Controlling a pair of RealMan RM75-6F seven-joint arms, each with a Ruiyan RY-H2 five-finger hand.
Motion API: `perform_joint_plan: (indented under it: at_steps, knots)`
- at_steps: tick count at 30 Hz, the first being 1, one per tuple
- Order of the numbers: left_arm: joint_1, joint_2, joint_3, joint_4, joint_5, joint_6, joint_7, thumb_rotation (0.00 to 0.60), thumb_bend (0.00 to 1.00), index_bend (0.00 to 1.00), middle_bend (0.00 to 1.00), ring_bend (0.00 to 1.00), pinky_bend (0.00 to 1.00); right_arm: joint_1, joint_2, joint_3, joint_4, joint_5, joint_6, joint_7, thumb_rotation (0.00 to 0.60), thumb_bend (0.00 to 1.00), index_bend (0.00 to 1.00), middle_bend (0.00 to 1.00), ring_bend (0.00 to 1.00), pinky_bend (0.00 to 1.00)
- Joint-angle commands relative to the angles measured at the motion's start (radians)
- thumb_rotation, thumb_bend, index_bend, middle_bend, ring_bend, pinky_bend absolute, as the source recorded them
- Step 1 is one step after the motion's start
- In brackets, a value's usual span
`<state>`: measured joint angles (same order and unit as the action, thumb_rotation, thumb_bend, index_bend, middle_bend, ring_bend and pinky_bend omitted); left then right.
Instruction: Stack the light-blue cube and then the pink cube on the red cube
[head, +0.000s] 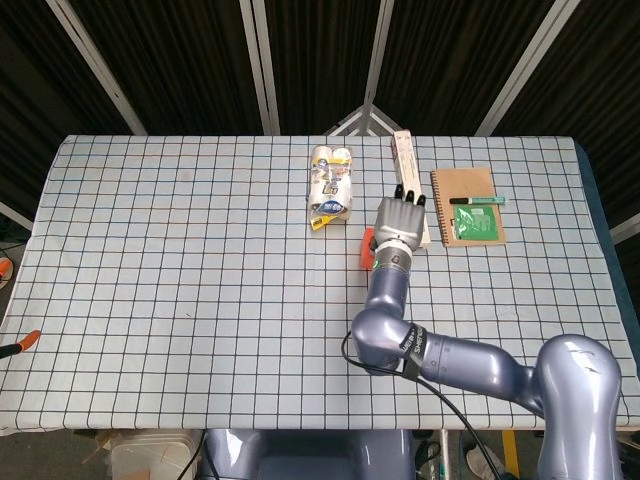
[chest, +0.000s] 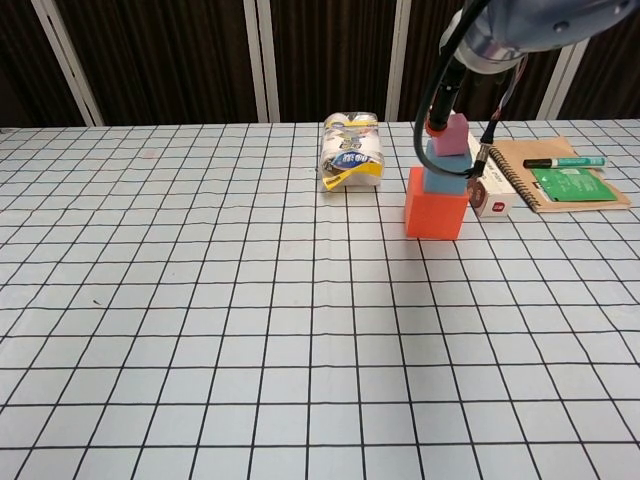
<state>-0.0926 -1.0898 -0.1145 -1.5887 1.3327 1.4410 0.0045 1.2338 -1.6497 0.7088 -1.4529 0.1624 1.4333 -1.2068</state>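
The red cube (chest: 437, 204) stands on the checked tablecloth (chest: 200, 300) right of centre at the far side, with the light-blue cube (chest: 448, 167) on top of it and the pink cube (chest: 454, 136) on top of that, so all three tiers are in place in the chest view. From the head view only a sliver of red shows beside the right hand (head: 400, 224), which lies directly over the tower with its back to the camera; whether it pinches the pink cube or has let go I cannot tell, since the fingers are hidden beneath it and the chest view shows only the forearm, the cable and a black, orange-tipped finger at the pink cube. By my reading the task is at its last step, the release; what is called for next is an easy opening of the fingers and a straight lift, without nudging the narrow top tiers sideways. Of the left hand only an orange-tipped finger shows, at the left edge of the head view. Just right of the tower lies a long white box (chest: 488, 187) with a small red mark, then a spiral notebook (chest: 572, 195) bearing a green card (chest: 572, 183) and a green marker (chest: 563, 161); left is a wrapped pack (chest: 351, 151) with blue and yellow print. None of the writing is legible
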Motion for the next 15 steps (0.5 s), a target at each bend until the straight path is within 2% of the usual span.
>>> perform_joint_plan:
  at_steps: [1,15]
  knots:
    - [0.0,0.0,0.0,0.0,-0.001,0.0,0.0,0.6,0.16,0.03,0.0,0.0,0.0,-0.001,0.001,-0.001,-0.001,0.0,0.0,-0.001,0.6,0.4,0.46,0.0,0.0,0.0]
    - [-0.002,-0.002,0.0,-0.001,-0.002,-0.004,0.008,0.6,0.16,0.03,0.0,0.0,0.0,-0.005,0.004,-0.002,-0.003,-0.001,-0.009,0.008,0.6,0.33,0.42,0.0,0.0,0.0]
